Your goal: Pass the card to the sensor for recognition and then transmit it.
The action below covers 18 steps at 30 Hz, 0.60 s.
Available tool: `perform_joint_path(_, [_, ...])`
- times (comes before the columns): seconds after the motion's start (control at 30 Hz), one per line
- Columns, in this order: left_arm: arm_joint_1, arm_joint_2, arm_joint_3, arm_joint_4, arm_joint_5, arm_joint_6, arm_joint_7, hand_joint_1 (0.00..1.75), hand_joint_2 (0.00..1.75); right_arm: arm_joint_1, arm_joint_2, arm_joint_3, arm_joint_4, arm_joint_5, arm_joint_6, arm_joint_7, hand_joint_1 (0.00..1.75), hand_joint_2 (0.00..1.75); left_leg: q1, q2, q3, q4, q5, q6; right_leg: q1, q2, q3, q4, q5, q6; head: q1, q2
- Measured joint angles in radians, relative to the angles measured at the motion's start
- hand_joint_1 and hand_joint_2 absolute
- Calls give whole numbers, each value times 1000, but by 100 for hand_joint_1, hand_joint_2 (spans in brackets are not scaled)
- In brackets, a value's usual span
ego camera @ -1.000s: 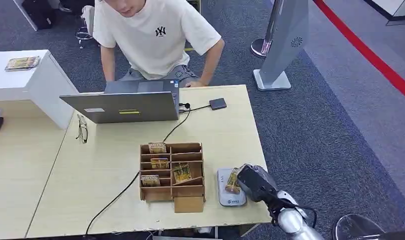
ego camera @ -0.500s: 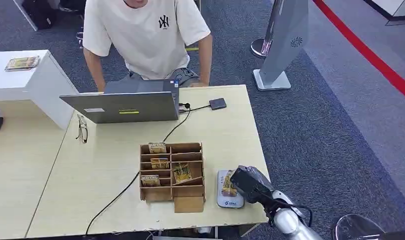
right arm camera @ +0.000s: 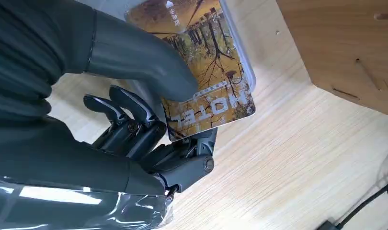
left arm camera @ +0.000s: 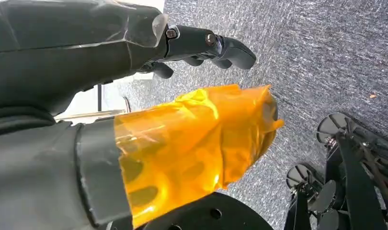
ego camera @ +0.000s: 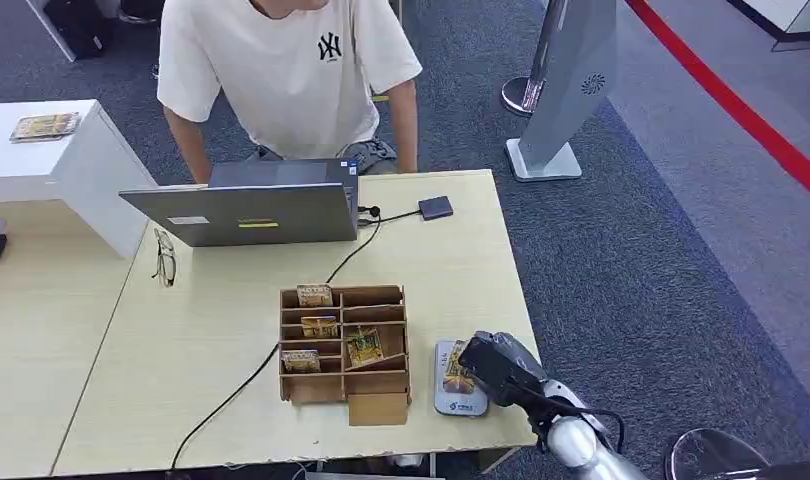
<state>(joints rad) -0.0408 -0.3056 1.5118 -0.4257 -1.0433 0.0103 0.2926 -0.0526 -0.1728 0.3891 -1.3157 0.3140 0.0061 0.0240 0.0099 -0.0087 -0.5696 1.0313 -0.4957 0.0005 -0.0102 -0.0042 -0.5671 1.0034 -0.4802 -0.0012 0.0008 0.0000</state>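
Item, right hand (right arm camera: 134,120): I have it pinching the card (right arm camera: 206,76), thumb pressed on the printed face and dark fingers (right arm camera: 130,115) beneath; the card sits over the white-grey tin on the table (ego camera: 451,260) just beside the wooden rack (ego camera: 343,345). Item, step in hand: taking the card up from the tin. I judge it best done by keeping the grip firm, lifting the card straight up off the tin, and carrying it to the black sensor by the laptop for recognition before passing it on. I cannot tell whether card and tin touch. Item, risk: the thumb covers much of the face, so a slack pinch may let the card slide. Item, left hand (left arm camera: 201,45): hanging over carpet, fingers open, holding nothing. Item, person (ego camera: 291,75): across the table behind a laptop (ego camera: 246,210), the likely receiver.
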Motion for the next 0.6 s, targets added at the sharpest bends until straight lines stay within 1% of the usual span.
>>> perform_joint_path(0.6, [0, -8, 0, 0, 7, -4, 10, 0, 0, 0, 0, 5, 0, 15, -3, 8, 175, 175, 0, 0, 0, 0, 0, 0, 0, 0, 0, 0, 0, 0, 0, 0])
